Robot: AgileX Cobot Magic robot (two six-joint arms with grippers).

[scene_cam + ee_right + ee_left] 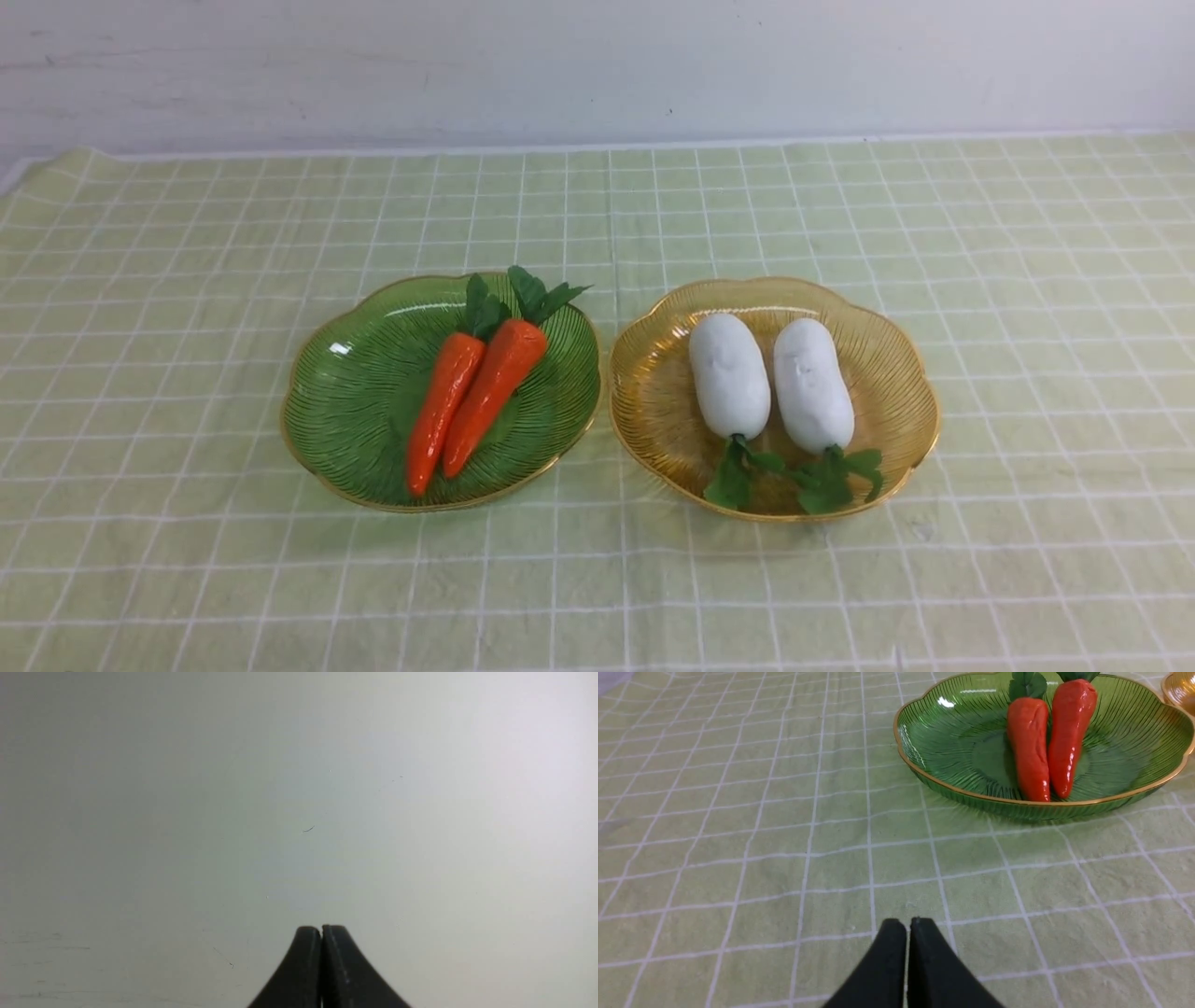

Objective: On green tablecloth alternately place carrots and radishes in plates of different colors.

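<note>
Plates of toy vegetables sit side by side on a green tablecloth [187,280], a pale yellow-green cloth crossed by thin white grid lines and slightly wrinkled, with a plain white wall [597,65] behind it. On the robot's left, the green plate [355,392], ribbed and gold-rimmed, holds the two carrots: the left carrot [444,411] and the right carrot [493,392] lie touching along their length, leafy tops toward the wall and tips toward the robot. Just beside it on the right, with the rims nearly meeting, the amber plate [653,401] holds the two radishes: the left radish [729,375] and the right radish [813,385] lie close and roughly parallel, their green tufts pointing toward the robot.

Neither arm appears in the front view. In the left wrist view, the left gripper [908,926] hangs low over bare cloth, its black fingers pressed together with nothing between them, well apart from the green plate and its carrots. In the right wrist view, the right gripper [321,932] is likewise closed and empty, its fingers meeting at the tips, facing a blank pale grey-white surface [299,812] marked only by faint scuffs.
</note>
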